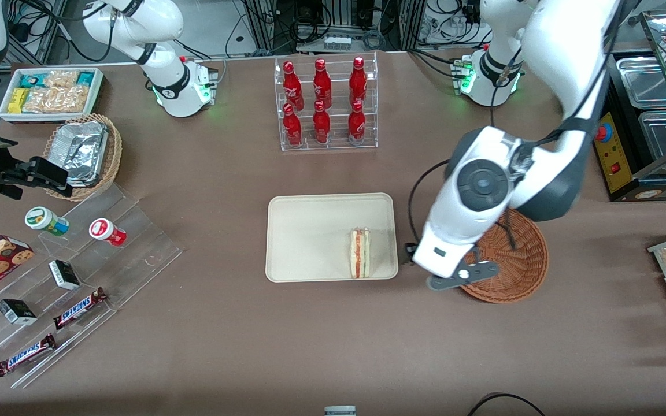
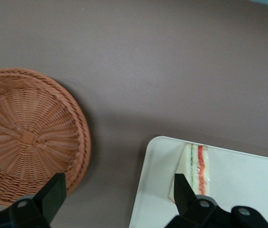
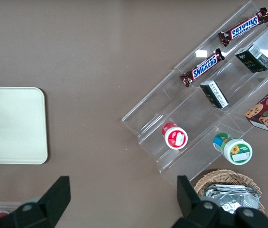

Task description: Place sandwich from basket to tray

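The sandwich point(image 1: 359, 252) lies on the cream-white tray point(image 1: 310, 231), near the tray's edge toward the working arm's end. The reddish-brown wicker basket point(image 1: 515, 263) stands beside the tray, partly under the arm, and its inside shows nothing in it in the left wrist view point(image 2: 24, 137). My left gripper point(image 1: 411, 254) hangs above the bare table between tray and basket. In the left wrist view the gripper point(image 2: 117, 180) is open wide and empty, with the sandwich point(image 2: 195, 168) and tray point(image 2: 247, 190) by one finger and the basket by the other.
A clear rack of red bottles point(image 1: 324, 104) stands farther from the front camera than the tray. Toward the parked arm's end are a stepped acrylic shelf point(image 1: 78, 271) with snacks, a tan basket with foil containers point(image 1: 84, 153) and a white snack bin point(image 1: 50, 92).
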You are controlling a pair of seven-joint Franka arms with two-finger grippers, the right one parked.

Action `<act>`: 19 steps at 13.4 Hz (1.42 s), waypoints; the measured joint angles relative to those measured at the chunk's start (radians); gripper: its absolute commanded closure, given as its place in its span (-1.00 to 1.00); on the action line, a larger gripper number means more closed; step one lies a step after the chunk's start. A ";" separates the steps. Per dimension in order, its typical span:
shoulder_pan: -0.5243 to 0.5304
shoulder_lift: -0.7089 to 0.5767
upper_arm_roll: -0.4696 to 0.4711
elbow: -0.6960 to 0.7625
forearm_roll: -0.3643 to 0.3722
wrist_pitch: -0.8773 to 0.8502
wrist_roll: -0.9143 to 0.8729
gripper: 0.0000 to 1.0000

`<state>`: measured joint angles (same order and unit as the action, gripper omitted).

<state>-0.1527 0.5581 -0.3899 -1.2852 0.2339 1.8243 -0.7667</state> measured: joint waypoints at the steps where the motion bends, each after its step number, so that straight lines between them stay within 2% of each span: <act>1: 0.021 -0.017 0.000 0.000 -0.001 -0.019 0.029 -1.00; 4: 0.108 -0.067 0.001 0.000 -0.041 -0.071 0.202 -1.00; 6: 0.176 -0.102 0.003 0.001 -0.048 -0.155 0.365 -1.00; 8: 0.242 -0.134 0.004 0.001 -0.051 -0.199 0.443 -1.00; 12: 0.316 -0.193 0.004 -0.001 -0.070 -0.237 0.465 -1.00; 19: 0.361 -0.308 0.004 -0.061 -0.126 -0.309 0.465 -1.00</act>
<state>0.2084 0.2500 -0.3856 -1.3457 0.1076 1.5157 -0.3019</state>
